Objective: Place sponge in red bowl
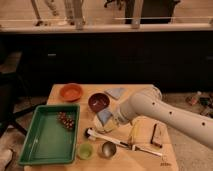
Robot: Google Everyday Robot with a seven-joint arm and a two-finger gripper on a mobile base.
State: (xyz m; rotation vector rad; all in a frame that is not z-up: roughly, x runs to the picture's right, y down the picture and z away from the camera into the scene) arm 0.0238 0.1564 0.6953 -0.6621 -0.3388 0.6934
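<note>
Sponge (104,116) is clenched in the end effector (109,119) at the tip of the white arm, over the middle of the table (87,90), just in front of the dark bowl (98,102). The red bowl (71,92) stands well apart at the far left, behind the green tray (45,137).

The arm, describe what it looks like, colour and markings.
A thick, rounded white arm with small dark dots along its shell, bulging at a joint. Its gripper at the tip, by the sponge, is mostly hidden.
</note>
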